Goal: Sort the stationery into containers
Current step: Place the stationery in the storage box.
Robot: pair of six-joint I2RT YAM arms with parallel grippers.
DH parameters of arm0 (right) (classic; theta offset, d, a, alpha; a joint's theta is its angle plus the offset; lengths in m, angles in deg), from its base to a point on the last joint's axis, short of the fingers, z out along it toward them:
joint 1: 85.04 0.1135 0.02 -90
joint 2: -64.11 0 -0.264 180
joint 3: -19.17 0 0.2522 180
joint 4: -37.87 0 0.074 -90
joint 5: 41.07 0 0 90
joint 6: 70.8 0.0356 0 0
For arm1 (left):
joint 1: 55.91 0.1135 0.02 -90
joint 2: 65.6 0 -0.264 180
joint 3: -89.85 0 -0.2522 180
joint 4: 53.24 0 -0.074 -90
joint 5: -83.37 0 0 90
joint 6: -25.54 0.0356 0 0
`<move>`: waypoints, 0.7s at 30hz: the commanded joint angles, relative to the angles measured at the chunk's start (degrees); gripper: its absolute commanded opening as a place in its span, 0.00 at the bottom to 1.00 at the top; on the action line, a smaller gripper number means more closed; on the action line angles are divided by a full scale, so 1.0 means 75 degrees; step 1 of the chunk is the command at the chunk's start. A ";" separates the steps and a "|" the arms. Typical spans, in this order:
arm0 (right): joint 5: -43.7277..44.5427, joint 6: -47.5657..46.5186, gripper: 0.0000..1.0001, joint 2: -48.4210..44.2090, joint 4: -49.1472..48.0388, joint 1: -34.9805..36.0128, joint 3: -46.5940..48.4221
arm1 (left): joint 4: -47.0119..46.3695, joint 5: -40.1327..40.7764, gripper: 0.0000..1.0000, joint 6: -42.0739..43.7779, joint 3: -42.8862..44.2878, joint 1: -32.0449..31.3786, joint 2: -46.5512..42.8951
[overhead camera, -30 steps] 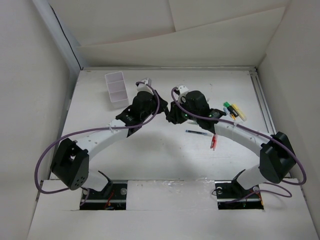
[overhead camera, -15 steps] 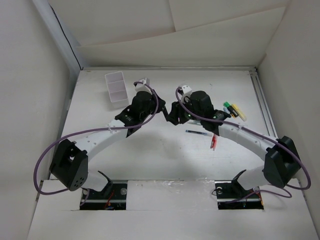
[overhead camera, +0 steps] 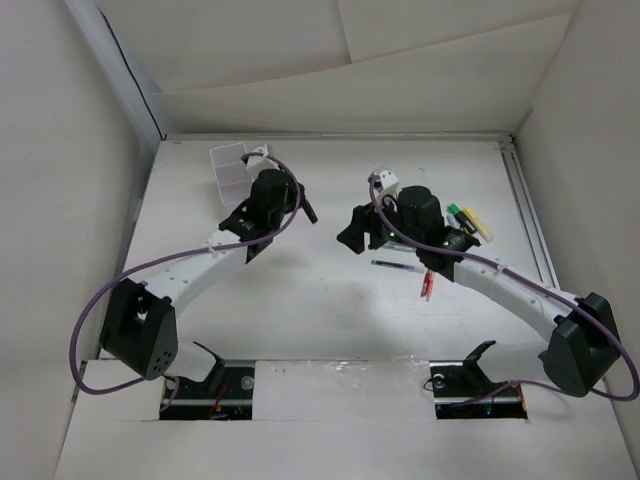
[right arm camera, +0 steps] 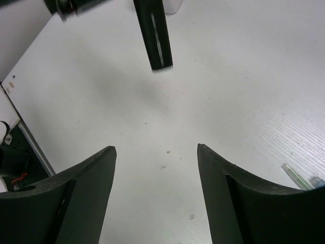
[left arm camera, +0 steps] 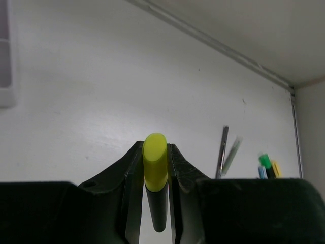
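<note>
The left gripper (left arm camera: 155,148) is clenched on a marker (left arm camera: 155,170), black with a yellow end, pinched between both jaws. From above, this gripper sits at 11 o'clock on the table (overhead camera: 300,310), just beside the box (overhead camera: 230,168). The right gripper (right arm camera: 155,150) is released, jaws wide with nothing between them, near the table's middle. A blue pen (overhead camera: 395,265) and a red pen (overhead camera: 428,285) lie at 4 o'clock. A green piece (overhead camera: 455,213) and a yellow piece (overhead camera: 478,225) lie at 2 o'clock.

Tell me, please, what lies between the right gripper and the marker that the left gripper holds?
Nothing but bare table, as the right wrist view shows between the right gripper and the marker.
</note>
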 commanded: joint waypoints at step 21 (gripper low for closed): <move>0.0023 0.0381 0.71 -0.0444 -0.0559 -0.0312 -0.0230 | 0.1587 0.4539 0.00 0.1502 0.5488 0.2594 0.3848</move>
